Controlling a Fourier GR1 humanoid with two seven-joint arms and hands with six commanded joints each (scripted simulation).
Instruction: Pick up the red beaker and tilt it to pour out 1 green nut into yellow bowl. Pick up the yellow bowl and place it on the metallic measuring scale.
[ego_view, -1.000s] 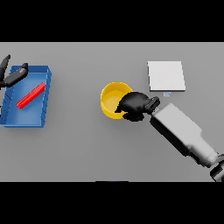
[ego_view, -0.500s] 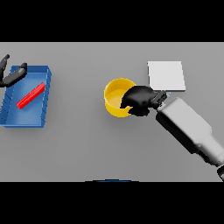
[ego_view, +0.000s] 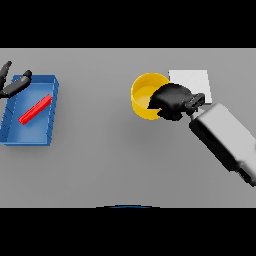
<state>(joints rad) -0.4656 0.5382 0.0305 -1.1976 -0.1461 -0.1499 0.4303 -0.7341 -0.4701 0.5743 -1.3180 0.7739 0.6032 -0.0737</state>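
The yellow bowl (ego_view: 143, 95) hangs above the table just left of the pale square measuring scale (ego_view: 194, 81). My right hand (ego_view: 173, 101) is shut on the bowl's right rim and covers that side of it. I cannot make out a green nut inside the bowl. The red beaker (ego_view: 35, 109) lies on its side in the blue tray (ego_view: 15, 135) at the far left. My left hand (ego_view: 13, 85) shows at the tray's upper left corner with its fingers spread and holding nothing.
The white and grey right forearm (ego_view: 222, 137) runs from the lower right up to the bowl. Part of the scale's left edge is hidden behind my right hand.
My right hand has carried the yellow bowl up and to the right, toward the scale. The left hand, tray and red beaker have stayed put.
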